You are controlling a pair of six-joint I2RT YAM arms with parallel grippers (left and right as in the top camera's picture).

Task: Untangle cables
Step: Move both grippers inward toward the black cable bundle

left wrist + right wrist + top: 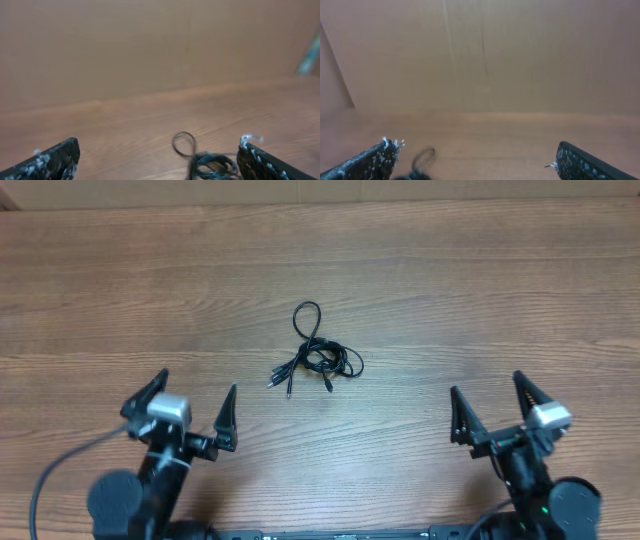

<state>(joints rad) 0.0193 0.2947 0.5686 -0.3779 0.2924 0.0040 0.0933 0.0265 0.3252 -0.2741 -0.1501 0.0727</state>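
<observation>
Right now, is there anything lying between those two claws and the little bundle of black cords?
Nothing visible does. The cables lie alone on the wooden table, ahead of and between the open left gripper and the open right gripper. Only bare wood separates each gripper from the tangle.

I get even, soft light in the overhead view, shadows faint; both wrist views are blurred, the cables (423, 157) just ahead of the right claw (476, 148) perhaps worst.
</observation>
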